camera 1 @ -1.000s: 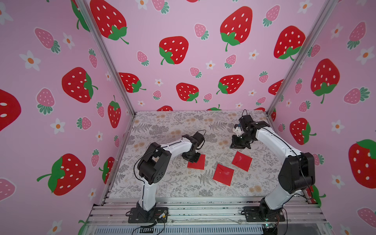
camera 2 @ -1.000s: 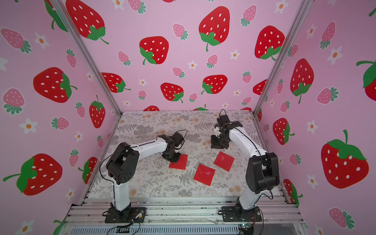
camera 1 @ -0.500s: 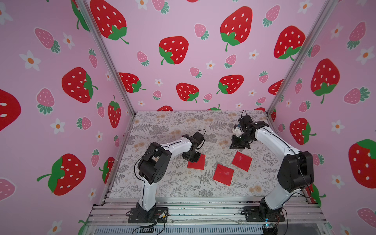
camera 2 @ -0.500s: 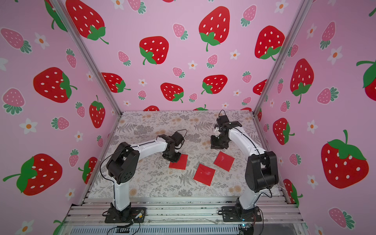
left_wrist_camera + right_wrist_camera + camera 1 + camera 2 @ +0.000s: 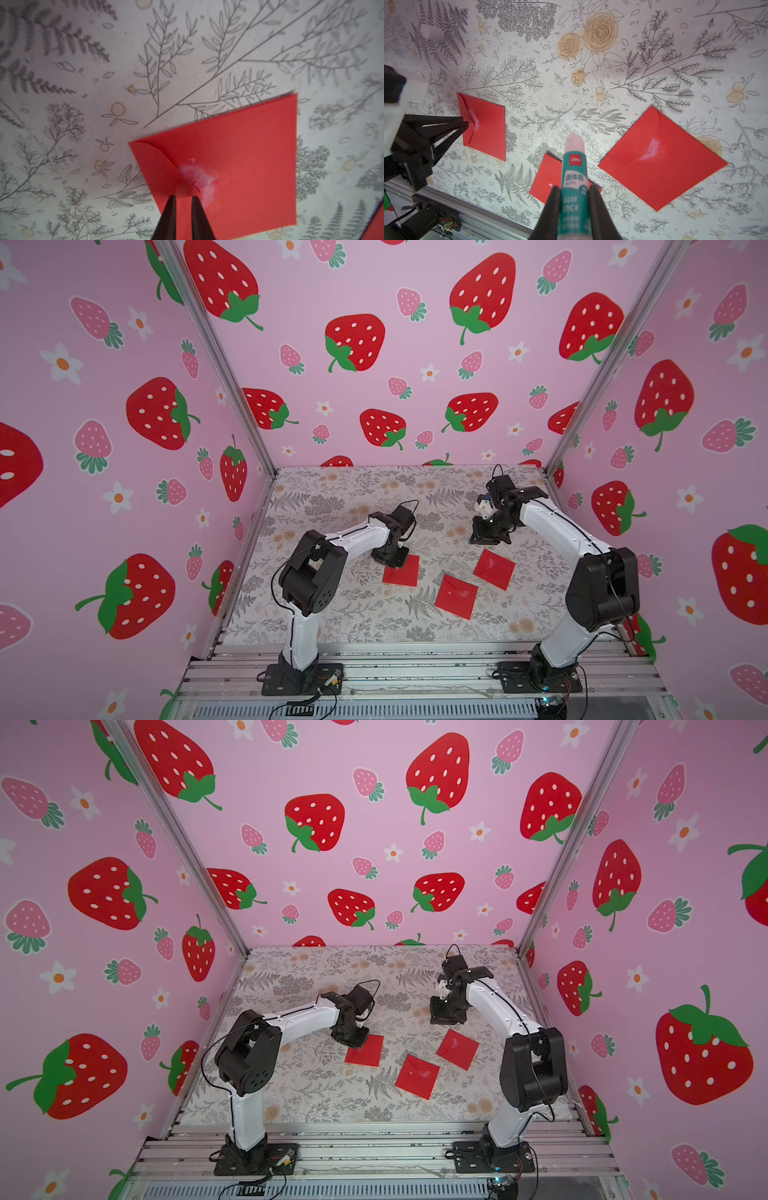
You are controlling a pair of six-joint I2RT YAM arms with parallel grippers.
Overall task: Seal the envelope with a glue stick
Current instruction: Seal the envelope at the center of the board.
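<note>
Three red envelopes lie flap-closed on the floral table. My left gripper (image 5: 184,198) stands tip-down on the left envelope (image 5: 239,158), its jaws almost together, pressing the flap point beside a white glue smear (image 5: 199,176). Both top views show that gripper (image 5: 395,562) (image 5: 356,1042) on the far-left corner of this envelope (image 5: 405,574) (image 5: 368,1052). My right gripper (image 5: 574,188) is shut on the glue stick (image 5: 573,164), white with a teal label, held above the table behind the other two. In both top views this gripper (image 5: 484,539) (image 5: 442,1019) hides the stick.
The middle envelope (image 5: 456,596) (image 5: 546,182) and the right envelope (image 5: 494,569) (image 5: 660,160) both carry glue marks. The left arm's wrist (image 5: 411,135) fills one side of the right wrist view. A metal rail (image 5: 415,655) runs along the table's front edge; pink walls close the other three sides.
</note>
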